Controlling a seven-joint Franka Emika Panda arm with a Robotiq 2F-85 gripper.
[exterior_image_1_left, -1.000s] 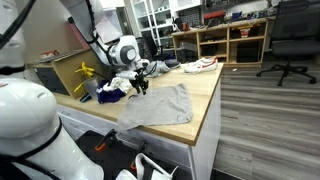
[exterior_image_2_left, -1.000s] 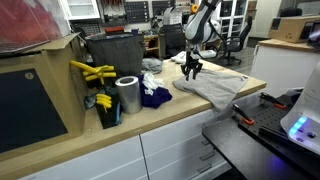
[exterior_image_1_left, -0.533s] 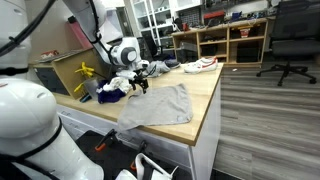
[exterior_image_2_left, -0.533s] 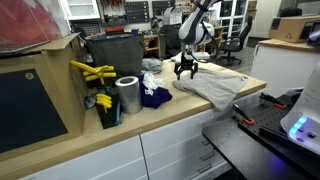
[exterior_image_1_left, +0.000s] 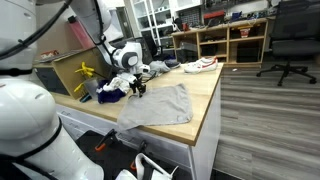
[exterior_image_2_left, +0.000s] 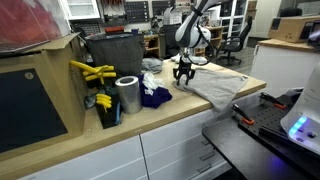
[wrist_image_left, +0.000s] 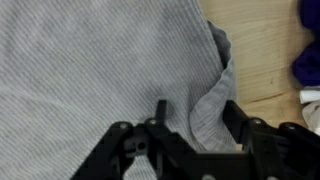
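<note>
A grey ribbed cloth (exterior_image_1_left: 160, 105) lies spread on the wooden worktop (exterior_image_1_left: 205, 95); it also shows in the other exterior view (exterior_image_2_left: 215, 85) and fills most of the wrist view (wrist_image_left: 90, 60). My gripper (wrist_image_left: 195, 108) hangs low over the cloth's edge, on the side towards the pile of clothes. Both exterior views show it there (exterior_image_1_left: 139, 90) (exterior_image_2_left: 183, 80). Its jaws stand apart, with a raised fold of the grey cloth (wrist_image_left: 212, 95) between them, close to one finger. The fold does not look pinched.
A dark blue cloth (exterior_image_2_left: 153, 97) and a white cloth (exterior_image_2_left: 152, 66) lie just beside the grey one. A metal cylinder (exterior_image_2_left: 127, 95), yellow tools (exterior_image_2_left: 92, 72) and a black bin (exterior_image_2_left: 115, 50) stand further along. A white shoe (exterior_image_1_left: 203, 65) lies at the far end.
The gripper has moved a little along the cloth's edge towards the blue cloth and come down lower onto the fold. The cloth itself has hardly shifted.
</note>
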